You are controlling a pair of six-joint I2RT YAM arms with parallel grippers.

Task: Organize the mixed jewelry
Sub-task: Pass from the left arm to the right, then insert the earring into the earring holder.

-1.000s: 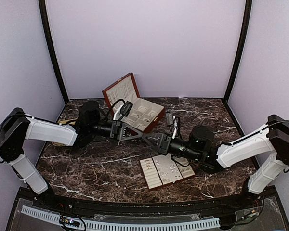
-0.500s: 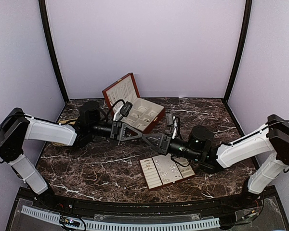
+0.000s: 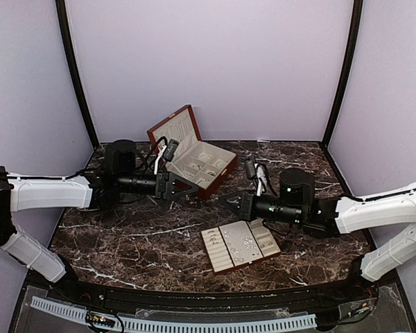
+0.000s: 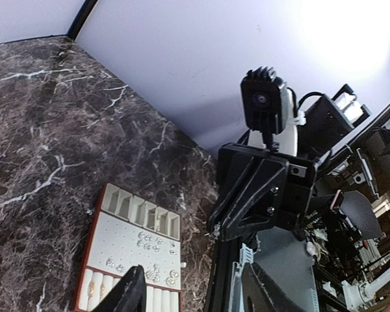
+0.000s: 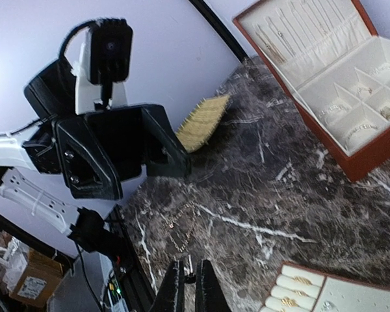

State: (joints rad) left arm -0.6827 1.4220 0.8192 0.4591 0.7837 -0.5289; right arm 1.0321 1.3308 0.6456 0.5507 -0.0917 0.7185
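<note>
My left gripper (image 3: pixel 191 189) is open over the table in front of the wooden box (image 3: pixel 194 154), its black fingers (image 4: pixel 131 289) wide apart with nothing between them. Facing it across a short gap, my right gripper (image 3: pixel 225 198) is shut. A tiny silvery jewelry piece (image 4: pixel 215 227) is pinched at its tips (image 5: pixel 189 275). More of the mixed jewelry (image 3: pixel 247 241) lies on the cream slotted tray (image 3: pixel 220 258), as silvery bits (image 4: pixel 153 246) on the flat panel and gold rings (image 5: pixel 292 281) in the rolls. A thin chain (image 5: pixel 180 229) lies on the marble to the left of the tray.
The red-brown box (image 5: pixel 370 159) stands open at the back, its lid leaning up, with small pieces in its cream compartments. A straw-coloured bristly pad (image 5: pixel 201 120) lies on the table near the left arm. The walls' dark corner posts stand at both sides.
The two grippers were tip to tip over the table's middle; now both arms have drawn back and apart. The left jaws have opened and the right jaws have closed.
</note>
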